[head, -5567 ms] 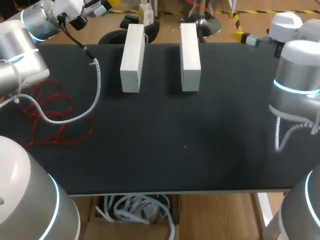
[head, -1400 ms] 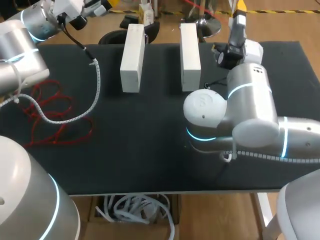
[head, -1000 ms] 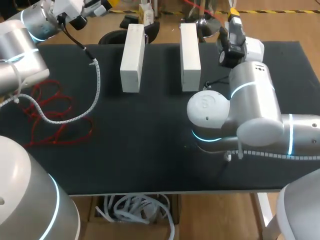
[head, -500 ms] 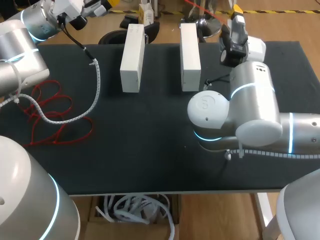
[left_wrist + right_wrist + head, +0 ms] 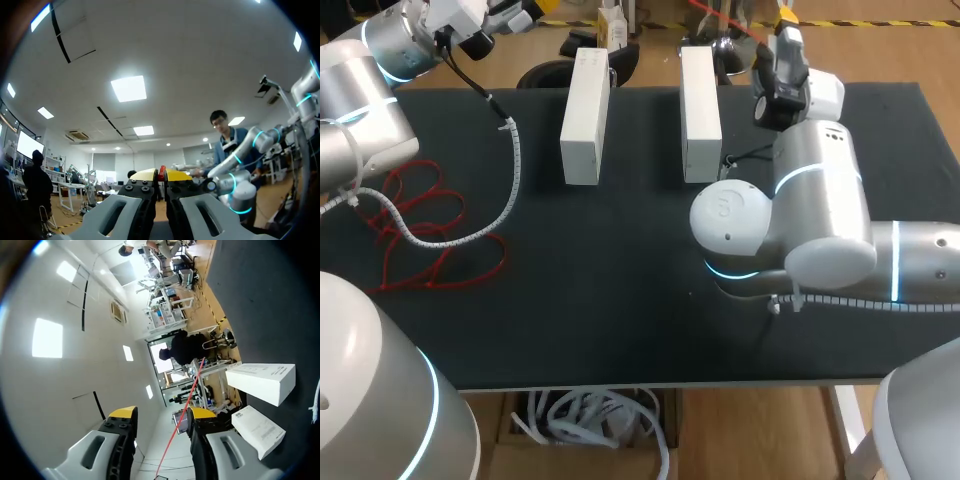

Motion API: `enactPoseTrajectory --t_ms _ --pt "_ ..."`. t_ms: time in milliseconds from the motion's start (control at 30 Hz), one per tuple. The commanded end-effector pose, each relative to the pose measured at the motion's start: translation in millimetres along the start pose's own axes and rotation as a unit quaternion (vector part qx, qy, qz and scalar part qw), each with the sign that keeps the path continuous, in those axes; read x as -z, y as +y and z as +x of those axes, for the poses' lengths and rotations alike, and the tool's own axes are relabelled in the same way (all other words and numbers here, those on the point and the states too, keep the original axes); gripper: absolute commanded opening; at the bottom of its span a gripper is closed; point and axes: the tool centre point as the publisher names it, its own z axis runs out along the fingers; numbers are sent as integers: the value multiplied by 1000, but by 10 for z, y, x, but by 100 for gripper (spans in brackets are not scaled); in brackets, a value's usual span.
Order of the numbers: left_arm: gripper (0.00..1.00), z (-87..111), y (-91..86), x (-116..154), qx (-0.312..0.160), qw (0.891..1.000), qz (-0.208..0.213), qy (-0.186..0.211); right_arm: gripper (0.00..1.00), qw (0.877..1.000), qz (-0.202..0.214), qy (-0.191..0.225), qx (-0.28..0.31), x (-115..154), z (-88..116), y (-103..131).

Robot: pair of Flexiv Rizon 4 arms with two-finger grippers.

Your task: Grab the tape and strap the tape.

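Note:
A thin red tape runs taut through the air beyond the table's far edge. It passes between the fingers of my right gripper, close to one yellow tip and clear of the other, so this gripper is open. In the head view the same tape shows as a red line beside the right gripper, which points away past the far edge. My left gripper is shut, with a red bit of tape pinched between its yellow tips. The left arm is at the far left corner.
Two long white boxes lie side by side at the back of the black table. Loops of red cord and a white spiral cable sleeve lie at the left. My right arm's bulky elbow hangs over the middle right.
My right arm came in from the right side over the table and raised its gripper at the far edge. Over the last second it shifted only slightly. The left arm has stayed still.

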Motion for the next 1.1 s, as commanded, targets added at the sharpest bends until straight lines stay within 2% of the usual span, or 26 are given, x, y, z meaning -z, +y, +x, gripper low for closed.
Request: enactPoseTrajectory --t_ms 33,333,567,900,967,1000,1100 --pt "0 -5 12 5 -1 1000 1 1 42 1000 -3 -1 -1 -2 -14 -31" --pt "0 -5 12 5 -1 1000 1 1 38 1000 -4 -4 -2 1 -35 -52" --pt "0 -5 12 5 -1 1000 1 1 28 1000 -5 -3 -5 -5 -32 -57" --pt "0 -5 12 5 -1 1000 1 1 21 1000 -4 -3 -6 -21 -20 -79" --pt "0 -5 12 5 -1 1000 1 1 15 1000 -3 -3 -6 -23 -20 -87" --pt "0 -5 12 5 -1 1000 1 1 6 1000 -3 -4 -6 -24 -21 -92" --pt "0 -5 12 5 -1 1000 1 1 0 1000 -2 -6 -8 -22 -27 -107"
